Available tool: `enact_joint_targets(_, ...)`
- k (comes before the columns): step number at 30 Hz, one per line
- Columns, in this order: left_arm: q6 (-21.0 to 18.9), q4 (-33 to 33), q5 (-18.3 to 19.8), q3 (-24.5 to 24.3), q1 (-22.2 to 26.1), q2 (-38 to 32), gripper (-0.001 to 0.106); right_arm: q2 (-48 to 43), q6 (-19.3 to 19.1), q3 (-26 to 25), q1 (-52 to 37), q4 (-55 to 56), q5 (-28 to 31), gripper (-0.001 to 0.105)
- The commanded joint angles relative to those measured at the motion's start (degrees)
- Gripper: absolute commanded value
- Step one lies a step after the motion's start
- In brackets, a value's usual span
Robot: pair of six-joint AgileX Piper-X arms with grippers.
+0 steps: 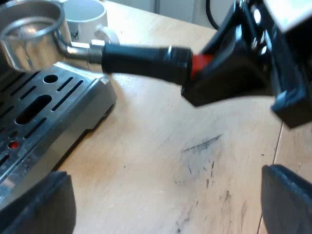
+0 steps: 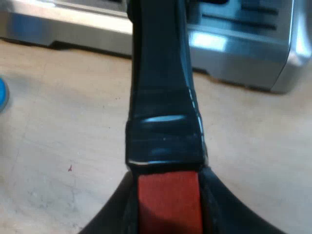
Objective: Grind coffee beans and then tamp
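Two tools, doing very different things. Right tool (image 2: 168, 214) is clamped on the holder (image 2: 163, 97). Its two black fingers sit either side of the red end (image 2: 168, 200) of the handle, pressed right against it. The dark handle runs straight out ahead of the tool toward the metal front of the espresso machine (image 2: 243, 44). Off to one side of that tool, on the tabletop (image 2: 63, 161), there's a sliver of something blue (image 2: 2, 95). Might be the tamper, but too little of it shows to say for sure.

From the left wrist you get the whole holder, held level. The round metal basket (image 1: 31, 34) hangs over the machine's slotted drip tray (image 1: 44, 107), well out ahead of the left tool (image 1: 165, 202), and the handle ends in the right tool's grip. Shiny bare metal shows inside the basket. A white mug (image 1: 85, 19) stands just beyond the basket. Left tool is wide open with nothing between its fingers, hovering over scuffed tabletop beside the drip tray's edge.
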Motion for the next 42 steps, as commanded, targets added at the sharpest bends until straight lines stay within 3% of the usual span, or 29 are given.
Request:
enact_joint_targets(1,-0.1,0.8,0.3,-0.5,-0.1,-2.0,0.078,-4.9,-8.6,-0.4,0.0,-0.6,1.0,0.0)
enact_joint_targets(11,-0.1,3.0,-0.1,-0.4,-0.1,-8.6,0.078,-10.3,-20.1,-0.2,0.0,-1.5,-5.2,0.0)
enact_joint_targets(16,-0.1,3.3,-0.9,-0.4,-0.1,-11.7,0.078,-13.1,-23.7,2.7,0.0,-5.9,-9.1,0.0)
enact_joint_targets(20,-0.1,4.6,-3.4,-0.4,-0.1,-13.6,0.078,-16.0,-28.7,7.1,-0.1,-9.4,-12.5,0.0)
enact_joint_targets(26,-0.1,6.7,-3.6,-0.4,-0.1,-13.6,0.078,-16.9,-32.8,9.0,-0.9,-9.8,-16.0,0.0)
enact_joint_targets(29,-0.1,6.7,-3.6,-0.4,-0.1,-13.6,0.078,-16.9,-36.5,10.5,-4.6,-13.6,-23.0,0.0)
enact_joint_targets(33,-0.1,6.7,-3.8,-0.4,-0.1,-13.6,0.078,-16.9,-40.7,11.1,-7.5,-16.4,-25.9,0.0)
enact_joint_targets(35,-0.1,7.4,-4.8,-0.4,-0.1,-13.6,0.078,-16.9,-45.5,12.0,-11.3,-17.4,-30.9,0.0)
enact_joint_targets(42,-0.1,9.7,-5.3,-0.4,-0.1,-13.6,0.078,-16.9,-51.0,15.5,-17.6,-20.1,-37.3,0.0)
